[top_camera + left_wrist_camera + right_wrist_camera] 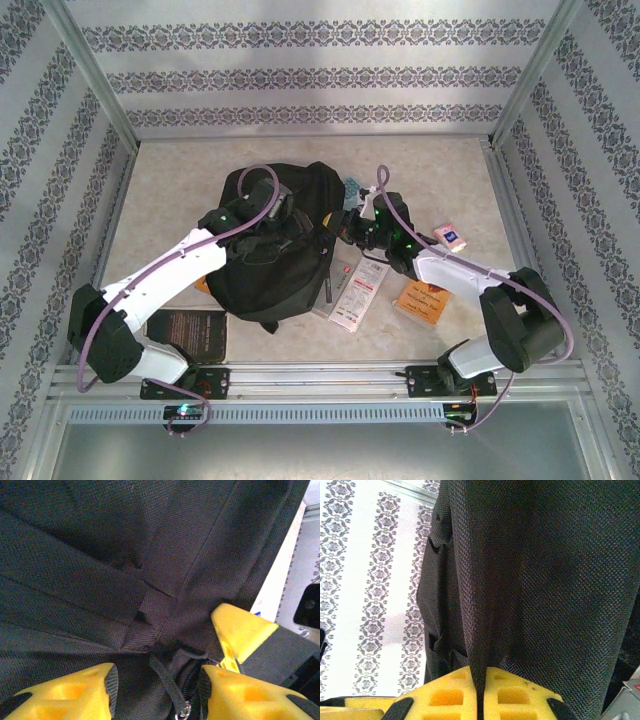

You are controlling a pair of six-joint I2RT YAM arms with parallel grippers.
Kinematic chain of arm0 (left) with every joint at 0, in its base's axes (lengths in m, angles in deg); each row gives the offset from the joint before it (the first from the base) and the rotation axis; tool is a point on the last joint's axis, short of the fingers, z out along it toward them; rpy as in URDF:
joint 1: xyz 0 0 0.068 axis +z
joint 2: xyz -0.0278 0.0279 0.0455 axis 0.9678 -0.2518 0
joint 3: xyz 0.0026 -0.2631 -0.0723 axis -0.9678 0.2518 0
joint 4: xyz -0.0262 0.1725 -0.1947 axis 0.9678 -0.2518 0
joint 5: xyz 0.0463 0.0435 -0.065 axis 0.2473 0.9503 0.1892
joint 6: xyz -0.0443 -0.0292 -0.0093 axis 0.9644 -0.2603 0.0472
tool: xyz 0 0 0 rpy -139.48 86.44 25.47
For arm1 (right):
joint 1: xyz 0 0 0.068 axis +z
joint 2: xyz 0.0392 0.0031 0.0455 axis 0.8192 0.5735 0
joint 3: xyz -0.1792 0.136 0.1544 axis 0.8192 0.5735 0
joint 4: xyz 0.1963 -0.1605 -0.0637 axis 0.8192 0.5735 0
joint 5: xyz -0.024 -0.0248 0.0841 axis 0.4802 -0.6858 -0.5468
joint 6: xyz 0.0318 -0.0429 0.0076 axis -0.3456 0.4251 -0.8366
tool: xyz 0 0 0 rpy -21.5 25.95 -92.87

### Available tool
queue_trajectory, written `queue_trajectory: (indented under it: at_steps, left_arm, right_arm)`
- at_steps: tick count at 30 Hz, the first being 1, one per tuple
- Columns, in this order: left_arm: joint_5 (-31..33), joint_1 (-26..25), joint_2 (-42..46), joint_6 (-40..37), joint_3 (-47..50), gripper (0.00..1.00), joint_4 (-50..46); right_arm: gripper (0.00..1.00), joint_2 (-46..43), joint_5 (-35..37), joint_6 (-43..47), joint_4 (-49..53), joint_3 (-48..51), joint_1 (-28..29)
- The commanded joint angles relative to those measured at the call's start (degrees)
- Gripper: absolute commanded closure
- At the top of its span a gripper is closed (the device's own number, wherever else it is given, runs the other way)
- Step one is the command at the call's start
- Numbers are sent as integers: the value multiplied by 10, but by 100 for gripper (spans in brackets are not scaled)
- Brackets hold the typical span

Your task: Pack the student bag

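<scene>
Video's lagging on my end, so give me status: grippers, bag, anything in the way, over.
Left gripper open over zipper pull. Right gripper shut on student bag fabric. White booklet lies beside bag, unpacked.

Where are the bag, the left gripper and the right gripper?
bag (265,285), top view, black fabric near its middle.
left gripper (157,677), left wrist view, midway between its open jaws.
right gripper (480,675), right wrist view, where its shut jaws pinch the fabric.
</scene>
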State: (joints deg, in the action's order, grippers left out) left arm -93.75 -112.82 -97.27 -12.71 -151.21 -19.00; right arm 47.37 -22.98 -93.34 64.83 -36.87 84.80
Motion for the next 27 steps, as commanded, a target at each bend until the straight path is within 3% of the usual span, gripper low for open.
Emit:
queue_trajectory:
  at_steps: [1,15,27]
  left_arm:
    - [-25,-1,8,68,13,53,14]
    - [-46,-22,29,123,89,57,152]
    - [-38,-28,17,131,119,62,186]
  right_arm:
    - [100,-30,42,16,-48,7,7]
    - [100,-25,48,4,-68,19,20]
    - [100,-37,59,3,-73,29,29]
